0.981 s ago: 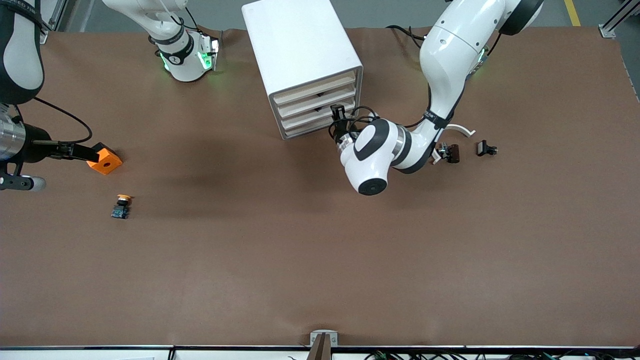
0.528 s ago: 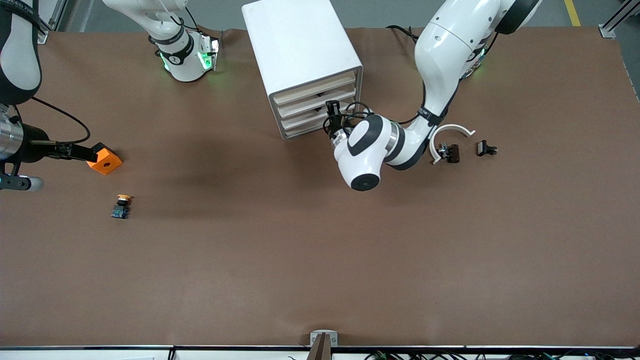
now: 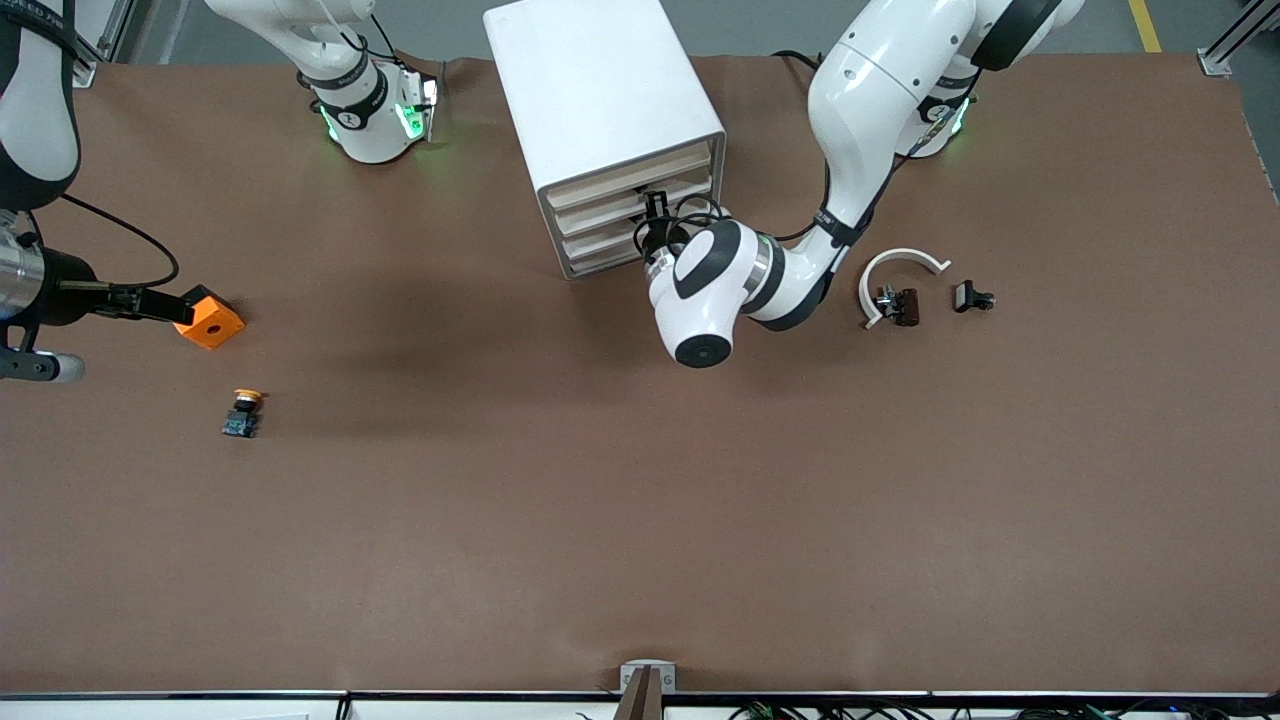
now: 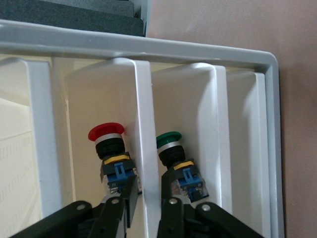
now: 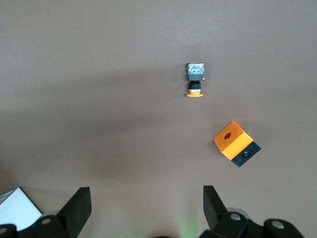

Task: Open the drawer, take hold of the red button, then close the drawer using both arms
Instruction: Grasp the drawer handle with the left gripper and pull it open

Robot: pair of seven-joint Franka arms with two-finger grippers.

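The red-capped button (image 4: 110, 148) lies inside a drawer of the white cabinet (image 3: 600, 90), seen through the drawer fronts in the left wrist view. It is hidden in the front view. No drawer stands out from the cabinet front. My left gripper (image 3: 652, 215) is at the drawer fronts, in front of the cabinet. In its wrist view the left gripper (image 4: 147, 186) has its fingers a narrow gap apart, one on each side of the white strip between the red button's drawer and the one below. My right gripper (image 3: 140, 300) hangs wide open and empty over the right arm's end of the table; it also shows in its wrist view (image 5: 146, 198).
A green-capped button (image 4: 171, 144) lies in the drawer below the red one. An orange cube (image 3: 212, 322) and a yellow-orange-capped button (image 3: 243, 412) lie under the right gripper's area. A white arc piece (image 3: 900, 262) and small black parts (image 3: 972, 297) lie toward the left arm's end.
My left arm has swung in toward the cabinet, bringing its gripper from just off the drawer fronts up against them. The right arm has not moved.
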